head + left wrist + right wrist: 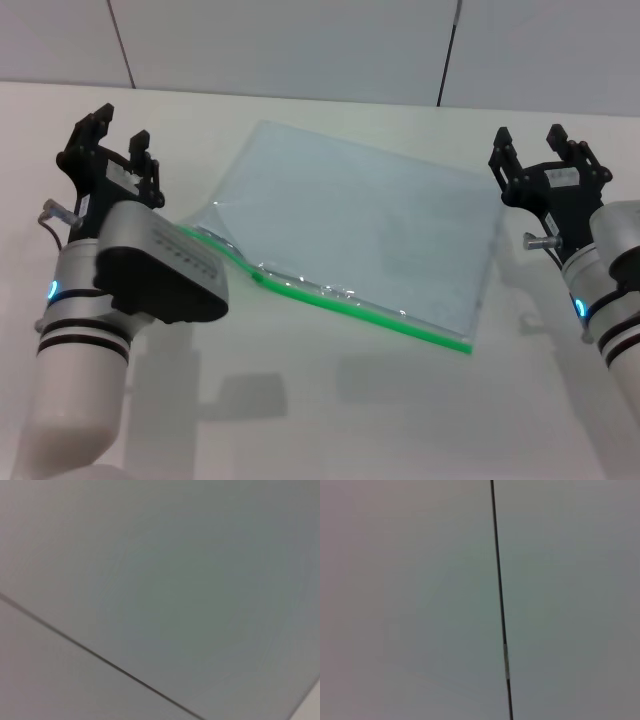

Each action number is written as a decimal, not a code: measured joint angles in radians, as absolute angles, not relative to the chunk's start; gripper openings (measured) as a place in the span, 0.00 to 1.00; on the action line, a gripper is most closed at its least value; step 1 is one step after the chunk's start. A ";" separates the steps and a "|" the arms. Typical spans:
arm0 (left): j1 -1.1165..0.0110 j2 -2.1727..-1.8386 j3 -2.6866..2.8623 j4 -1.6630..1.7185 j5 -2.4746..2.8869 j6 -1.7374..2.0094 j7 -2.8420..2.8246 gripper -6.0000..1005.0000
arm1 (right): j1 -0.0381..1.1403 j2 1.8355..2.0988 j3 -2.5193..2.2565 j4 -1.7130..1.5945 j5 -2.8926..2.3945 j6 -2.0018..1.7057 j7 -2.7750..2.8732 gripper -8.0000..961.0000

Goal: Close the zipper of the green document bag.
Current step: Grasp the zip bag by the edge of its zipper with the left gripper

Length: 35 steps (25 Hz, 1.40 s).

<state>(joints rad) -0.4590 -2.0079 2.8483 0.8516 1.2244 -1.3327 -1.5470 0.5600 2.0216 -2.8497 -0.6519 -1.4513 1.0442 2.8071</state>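
The green document bag [360,225] lies flat on the white table, a pale blue-grey translucent pouch set at an angle. Its zipper [370,312] is a bright green strip along the edge nearest me, running from the left corner to the right corner. A small slider bump shows near the strip's left part. My left gripper [118,128] is raised to the left of the bag, open and holding nothing. To the right of the bag my right gripper [528,142] is lifted too, open and empty. Both wrist views show only wall panels.
The white table [300,400] spreads around the bag. Behind it stands a wall of pale panels with dark seams [445,50]. The left arm's dark wrist housing [165,270] covers the bag's left corner.
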 joint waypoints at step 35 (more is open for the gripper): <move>-0.447 -2.015 2.796 0.853 1.121 -1.133 -1.127 0.49 | 0.513 2.019 -2.790 -0.611 -1.427 1.033 2.807 0.67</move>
<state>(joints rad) -0.4471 -2.0153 2.7957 0.8528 1.1213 -1.1329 -1.1266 0.5130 2.0186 -2.7902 -0.6113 -1.4267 1.0327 2.8072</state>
